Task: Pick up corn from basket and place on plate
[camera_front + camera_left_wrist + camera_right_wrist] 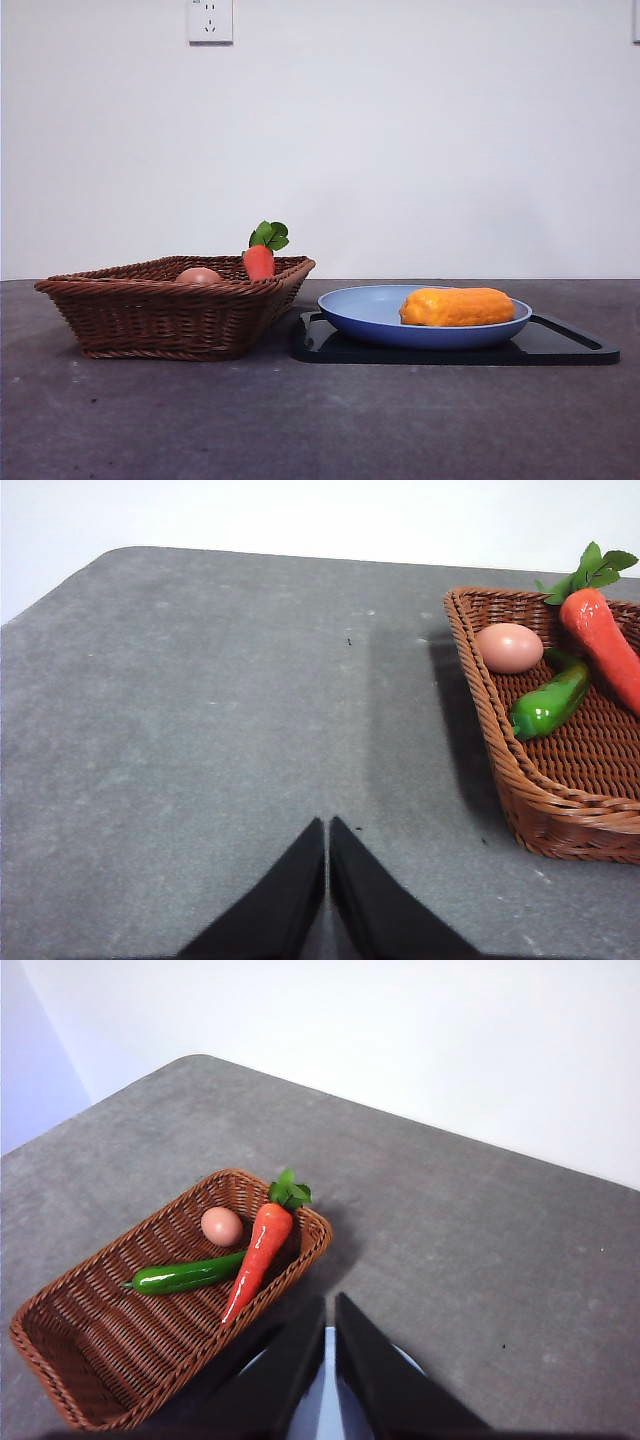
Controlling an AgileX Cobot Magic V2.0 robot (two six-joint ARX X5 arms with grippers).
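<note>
Bare grey table (300, 420) fills the foreground, lots of free room in front of everything. Basket (175, 310) sits left, its flared right edge just beside the black tray (560, 345); egg (198, 275), carrot (259, 260) and green pepper (185, 1276) inside. Corn (457, 306) lies flat on the plate (360, 310), right of centre, bumpy yellow-orange, rounded ends. Plate rests on the tray. Left gripper (327, 840) jaws closed, empty, over bare table beside the basket. Right gripper (329, 1315) jaws closed, empty, raised above the plate's edge.
</note>
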